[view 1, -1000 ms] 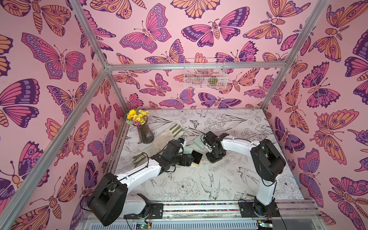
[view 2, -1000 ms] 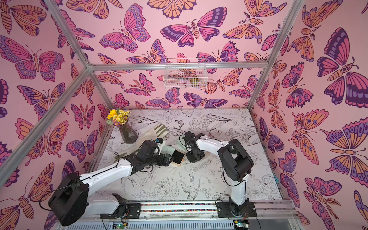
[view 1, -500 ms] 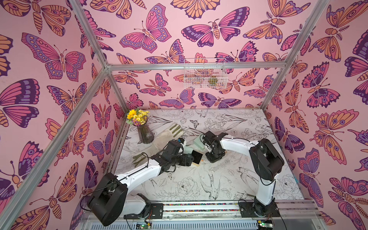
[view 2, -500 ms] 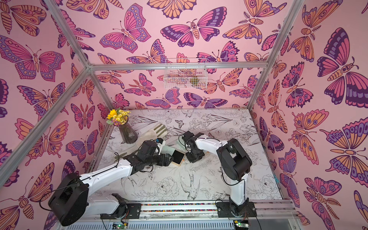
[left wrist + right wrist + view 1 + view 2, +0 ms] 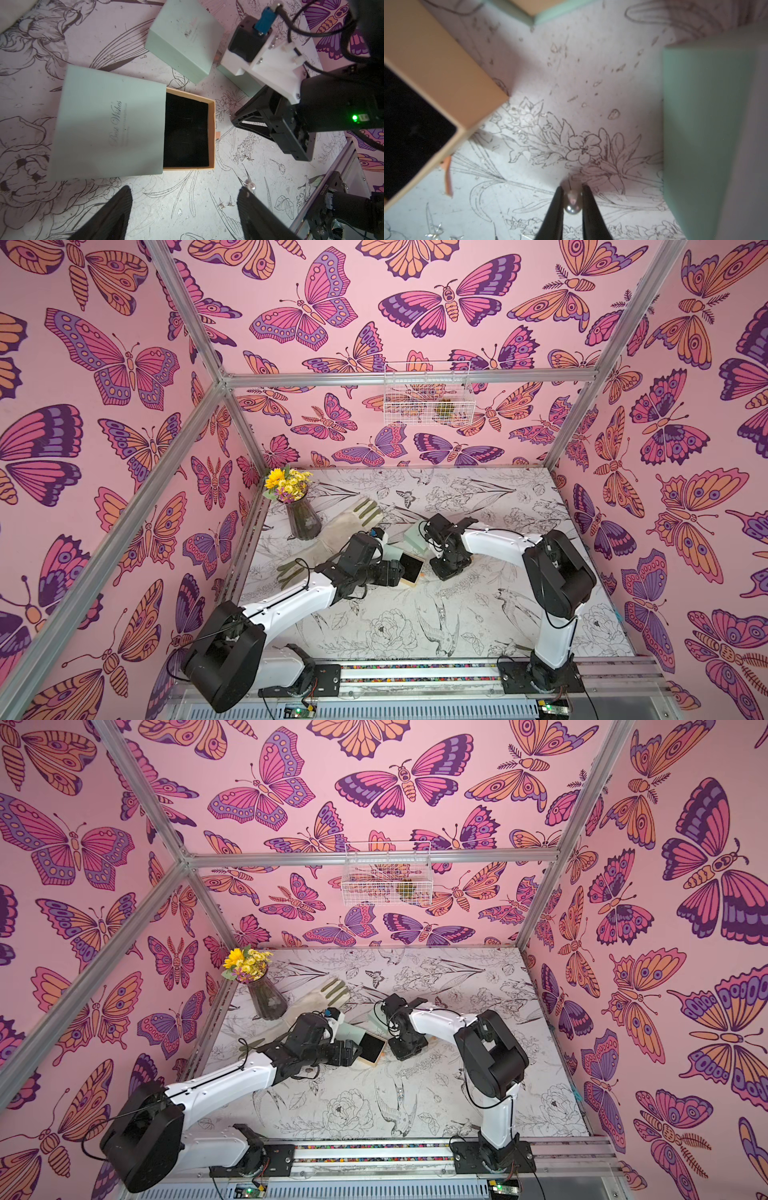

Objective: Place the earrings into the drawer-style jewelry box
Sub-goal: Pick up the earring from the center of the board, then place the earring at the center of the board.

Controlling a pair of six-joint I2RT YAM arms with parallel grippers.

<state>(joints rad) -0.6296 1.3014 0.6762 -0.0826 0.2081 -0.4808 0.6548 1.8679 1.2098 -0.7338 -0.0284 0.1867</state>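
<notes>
Now the right gripper pinches a pearl earring beside the open jewelry box.
Floral-print table first: the mint-sleeved box sits near its centre, tan drawer slid out, black lining showing. Left gripper hovers at the drawer's 9 o'clock in both top views, jaws spread wide over the tabletop. Right gripper stands at the drawer's 3 o'clock, fingers narrowed onto the pearl, close to the tabletop. A second pearl earring lies just beside the left gripper.
</notes>
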